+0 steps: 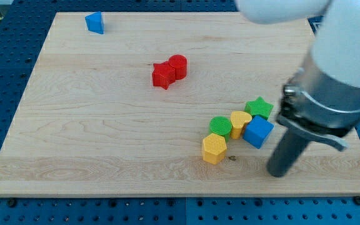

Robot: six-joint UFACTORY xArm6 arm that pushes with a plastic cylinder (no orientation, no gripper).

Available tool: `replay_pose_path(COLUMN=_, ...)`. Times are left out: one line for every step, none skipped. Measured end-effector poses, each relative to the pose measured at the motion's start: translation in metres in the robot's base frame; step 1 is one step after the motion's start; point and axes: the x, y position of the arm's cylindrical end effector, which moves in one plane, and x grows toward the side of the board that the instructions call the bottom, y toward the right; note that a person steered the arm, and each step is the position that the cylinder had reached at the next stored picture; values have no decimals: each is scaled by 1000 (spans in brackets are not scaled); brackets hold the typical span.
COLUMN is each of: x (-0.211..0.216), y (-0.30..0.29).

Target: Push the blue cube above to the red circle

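Note:
The blue cube lies at the view's lower right, touching a yellow heart-like block. The red circle, a red cylinder, stands near the board's centre top, touching a red star-like block. My tip is on the board just below and to the right of the blue cube, a short gap apart from it. The arm's large body covers the board's right side.
A green star, a green cylinder and a yellow hexagon cluster around the blue cube. Another blue block sits at the top left. The wooden board ends close below my tip.

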Motion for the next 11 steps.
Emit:
replay_pose_path(x=-28, y=-11)
replay_pose_path(x=-51, y=10)
replay_pose_path(x=-52, y=43)
replay_pose_path(x=-52, y=46)
replay_pose_path(x=-51, y=20)
replay_pose_path(x=-69, y=12)
replay_pose_path(x=-91, y=50)
replay_pose_path(x=-87, y=71)
replay_pose_path(x=-55, y=51)
replay_pose_path(x=-56, y=24)
replay_pose_path(x=-97, y=19)
